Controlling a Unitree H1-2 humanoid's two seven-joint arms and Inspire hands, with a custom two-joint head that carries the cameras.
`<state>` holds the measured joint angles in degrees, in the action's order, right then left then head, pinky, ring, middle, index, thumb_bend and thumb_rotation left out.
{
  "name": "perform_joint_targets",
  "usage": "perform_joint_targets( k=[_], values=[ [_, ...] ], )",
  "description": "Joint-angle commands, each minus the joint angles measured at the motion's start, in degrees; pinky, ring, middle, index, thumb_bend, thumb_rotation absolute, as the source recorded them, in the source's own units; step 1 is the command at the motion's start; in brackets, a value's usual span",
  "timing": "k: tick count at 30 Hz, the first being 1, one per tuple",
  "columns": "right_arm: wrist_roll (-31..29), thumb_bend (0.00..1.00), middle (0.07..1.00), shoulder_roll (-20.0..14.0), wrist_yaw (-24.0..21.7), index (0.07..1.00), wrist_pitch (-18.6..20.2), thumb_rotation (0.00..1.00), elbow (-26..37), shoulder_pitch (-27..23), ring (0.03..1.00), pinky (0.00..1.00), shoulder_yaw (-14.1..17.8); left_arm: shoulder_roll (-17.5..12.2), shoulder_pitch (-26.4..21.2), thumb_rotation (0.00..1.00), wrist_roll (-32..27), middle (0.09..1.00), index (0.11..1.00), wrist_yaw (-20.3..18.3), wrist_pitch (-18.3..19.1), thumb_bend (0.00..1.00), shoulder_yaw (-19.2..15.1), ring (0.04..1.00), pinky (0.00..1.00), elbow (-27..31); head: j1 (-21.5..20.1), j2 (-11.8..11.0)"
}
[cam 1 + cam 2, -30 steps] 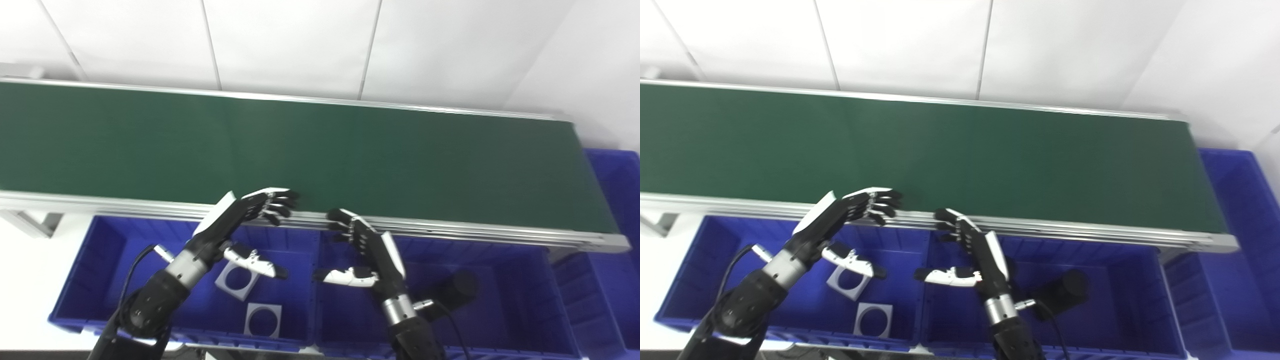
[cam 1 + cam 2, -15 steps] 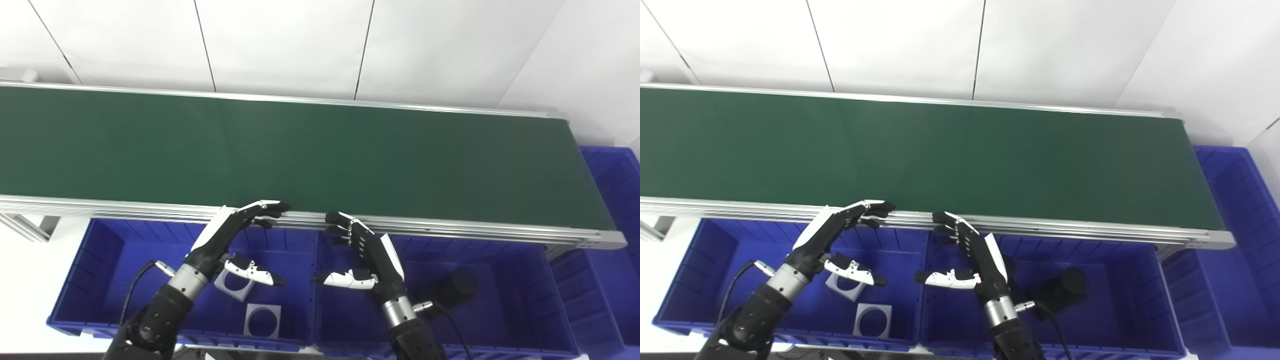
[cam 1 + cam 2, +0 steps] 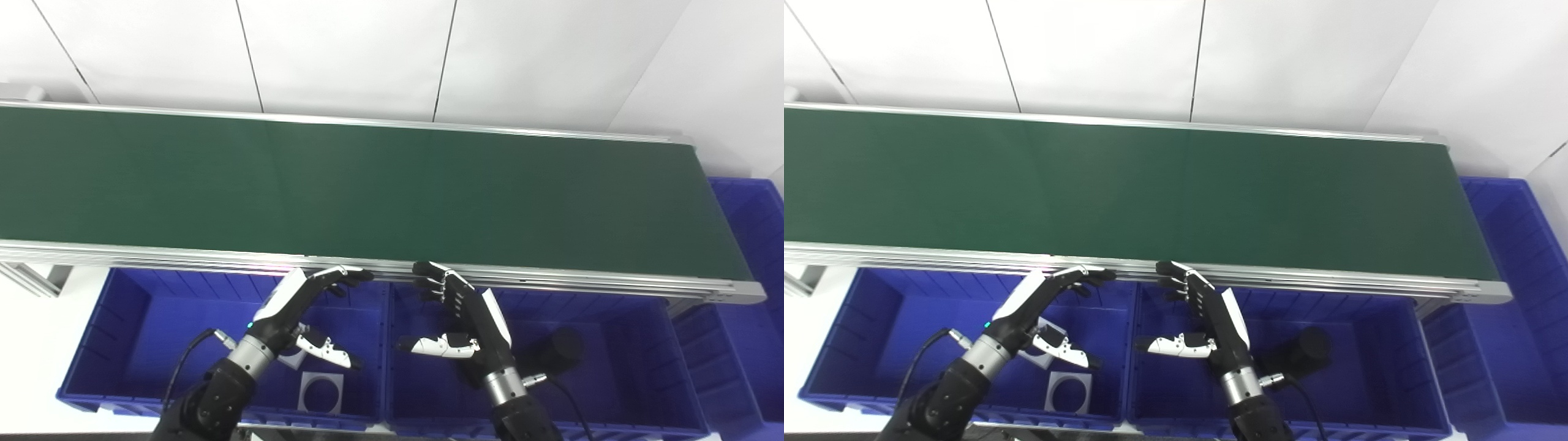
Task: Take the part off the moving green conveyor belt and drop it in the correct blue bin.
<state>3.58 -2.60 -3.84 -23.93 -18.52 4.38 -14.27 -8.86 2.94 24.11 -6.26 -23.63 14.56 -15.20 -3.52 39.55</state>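
The green conveyor belt [image 3: 380, 190] runs across the view with no part on it. My left hand [image 3: 300, 306] is open and empty, held over the left blue bin [image 3: 122, 331], fingertips near the belt's front rail. My right hand [image 3: 465, 318] is open and empty over the middle blue bin [image 3: 631, 373], fingers spread, also close to the rail. The left bin holds two grey square plates with round holes [image 3: 320, 392]; one is partly hidden by my left hand. A black cylinder [image 3: 554, 352] lies in the middle bin.
The belt's aluminium front rail [image 3: 551, 278] runs just above both bins. A third blue bin [image 3: 753, 214] stands at the belt's right end. A white wall is behind the belt.
Both hands are still close to the belt edge. The left hand's fingers have straightened. The camera view has also shifted a little.
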Motion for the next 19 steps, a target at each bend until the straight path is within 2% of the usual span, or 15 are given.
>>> perform_joint_targets(
  k=[1,10,16,19],
  values=[
    [-1.4,0.81,0.798,-0.1,-0.7,0.772,-3.0,0.13,1.6,-0.3,0.764,0.69,0.5,0.2,-1.5,0.13,0.9,0.787,0.759,2.5,-1.7,0.98,0.0,0.75,0.66,0.0,0.3,0.1],
    [-2.1,0.79,0.799,-0.5,-2.2,0.764,-3.0,0.12,2.0,0.0,0.766,0.69,1.3,0.8,-1.6,0.19,0.9,0.778,0.759,4.7,-2.5,0.95,0.8,0.75,0.67,-0.9,1.5,-0.1],
    [-2.0,0.79,0.802,-0.6,-2.6,0.761,-3.0,0.13,1.6,-0.2,0.767,0.69,1.3,0.9,-1.5,0.15,-1.8,0.769,0.751,5.1,-3.2,0.94,1.2,0.749,0.68,-1.0,1.6,-0.2],
    [-1.8,0.8,0.803,-0.6,-2.5,0.759,-3.0,0.13,1.6,-0.1,0.765,0.69,1.4,1.0,-1.3,0.18,-3.0,0.77,0.743,5.7,-3.3,0.93,1.6,0.752,0.68,-0.8,1.7,-0.4]
  ],
)
